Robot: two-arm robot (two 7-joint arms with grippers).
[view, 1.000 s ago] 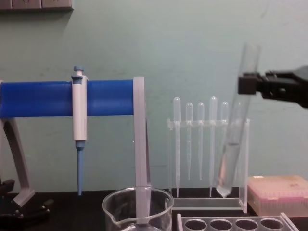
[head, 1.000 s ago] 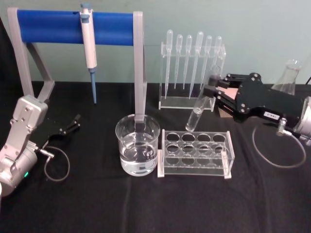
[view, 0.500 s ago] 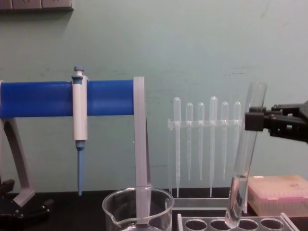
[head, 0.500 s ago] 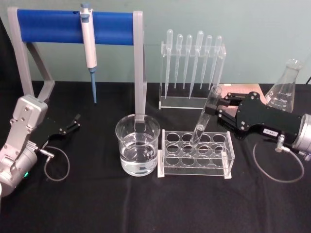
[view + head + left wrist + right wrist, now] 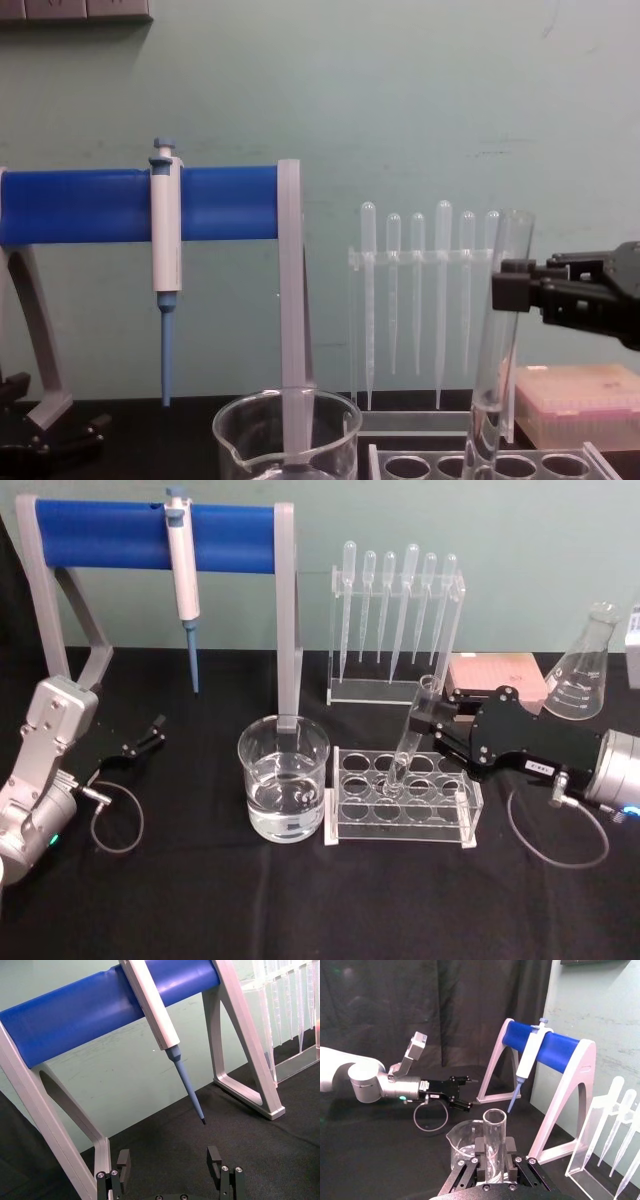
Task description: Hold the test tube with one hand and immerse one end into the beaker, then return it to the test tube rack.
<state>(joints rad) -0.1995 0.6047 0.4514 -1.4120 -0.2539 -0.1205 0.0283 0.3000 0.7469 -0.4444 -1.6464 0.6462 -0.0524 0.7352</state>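
Right gripper (image 5: 428,720): clamped on test tube (image 5: 408,742), lower end inside rack (image 5: 403,796). Beaker (image 5: 283,779): beside rack. Left gripper (image 5: 150,735): spread wide, desk's left edge.

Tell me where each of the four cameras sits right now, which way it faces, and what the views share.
Head: high, looking down at the table; right gripper holds the test tube over the tube rack; left gripper parked.
Chest: low, facing the wall across the beaker.
Left wrist: behind its open fingers, facing the pipette stand.
Right wrist: behind its gripper, looking over the tube toward the left arm.
Shared: pipette stand.
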